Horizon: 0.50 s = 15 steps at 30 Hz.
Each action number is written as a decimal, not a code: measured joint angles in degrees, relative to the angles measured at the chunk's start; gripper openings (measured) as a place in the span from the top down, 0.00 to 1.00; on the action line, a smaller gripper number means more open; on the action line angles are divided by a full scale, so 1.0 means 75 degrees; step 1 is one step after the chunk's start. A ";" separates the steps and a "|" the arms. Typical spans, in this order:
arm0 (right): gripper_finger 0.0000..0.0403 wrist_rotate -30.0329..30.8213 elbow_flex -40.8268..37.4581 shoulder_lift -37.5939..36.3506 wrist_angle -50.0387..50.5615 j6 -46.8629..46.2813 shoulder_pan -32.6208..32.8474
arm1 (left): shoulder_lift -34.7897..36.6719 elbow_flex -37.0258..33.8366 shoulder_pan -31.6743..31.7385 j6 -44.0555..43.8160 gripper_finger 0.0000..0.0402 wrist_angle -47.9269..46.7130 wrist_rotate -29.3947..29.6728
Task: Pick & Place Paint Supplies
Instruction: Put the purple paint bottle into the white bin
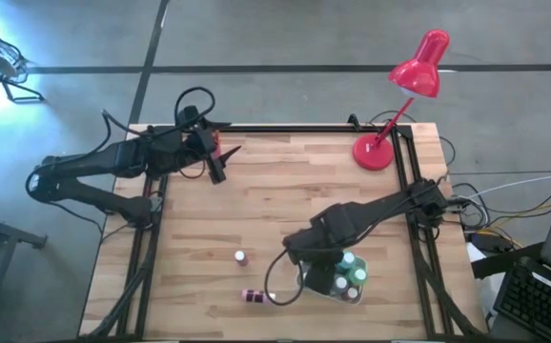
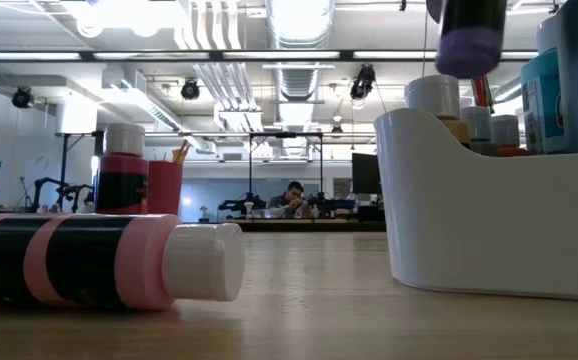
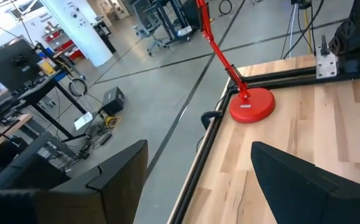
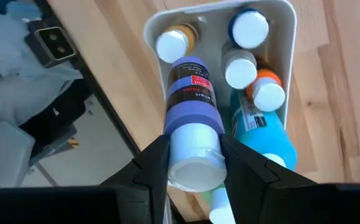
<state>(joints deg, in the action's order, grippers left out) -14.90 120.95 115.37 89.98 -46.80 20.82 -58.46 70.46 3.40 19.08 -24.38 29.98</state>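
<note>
Left hand [image 1: 218,176] waits spread at the surface's [image 1: 285,191] far-left corner; a pink bottle [image 1: 253,296] lies near front; right hand [image 4: 195,163] pinches a purple bottle [image 4: 192,106] by its white cap above the white caddy [image 4: 283,18]; light, rigid, probably slippery

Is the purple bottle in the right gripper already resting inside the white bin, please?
No: the right gripper holds the purple bottle by its cap, hanging above the white bin.

The purple paint bottle [image 4: 192,118] bears a dark label reading "PAINT" in small white letters; its other lettering is illegible.
</note>
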 joint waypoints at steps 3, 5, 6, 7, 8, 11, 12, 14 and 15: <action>0.71 0.0006 -0.0183 -0.0025 0.0007 -0.0285 0.0003 | 0.0000 0.0000 0.0003 0.0013 0.28 -0.0103 0.0000; 0.71 0.0007 -0.0275 -0.0032 0.0001 -0.0341 0.0003 | 0.0000 0.0000 0.0003 0.0013 0.28 -0.0171 0.0000; 0.71 -0.0004 -0.0315 -0.0044 0.0007 -0.0344 0.0003 | 0.0000 0.0000 0.0003 0.0016 0.28 -0.0197 0.0000; 0.71 -0.0010 -0.0347 -0.0046 0.0012 -0.0349 0.0003 | 0.0000 0.0000 0.0003 0.0016 0.28 -0.0209 0.0000; 0.71 -0.0023 -0.0392 -0.0038 0.0002 -0.0354 0.0003 | 0.0000 0.0000 0.0003 0.0016 0.28 -0.0210 0.0000; 0.71 -0.0026 -0.0571 -0.0017 -0.0001 -0.0362 0.0003 | 0.0000 -0.0002 0.0006 0.0077 0.28 -0.0206 0.0000; 0.71 -0.0024 -0.0637 -0.0014 0.0002 -0.0367 0.0003 | 0.0000 0.0000 0.0006 0.0090 0.28 -0.0207 0.0000; 0.71 -0.0023 -0.0763 -0.0017 0.0005 -0.0368 0.0003 | 0.0000 -0.0003 0.0009 0.0097 0.28 -0.0207 -0.0003; 0.71 -0.0021 -0.0826 -0.0017 0.0005 -0.0368 0.0003 | 0.0000 -0.0003 0.0012 0.0101 0.28 -0.0207 -0.0003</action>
<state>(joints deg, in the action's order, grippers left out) -15.06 114.76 115.24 90.02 -49.56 20.84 -58.46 70.43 3.49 19.84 -25.93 29.96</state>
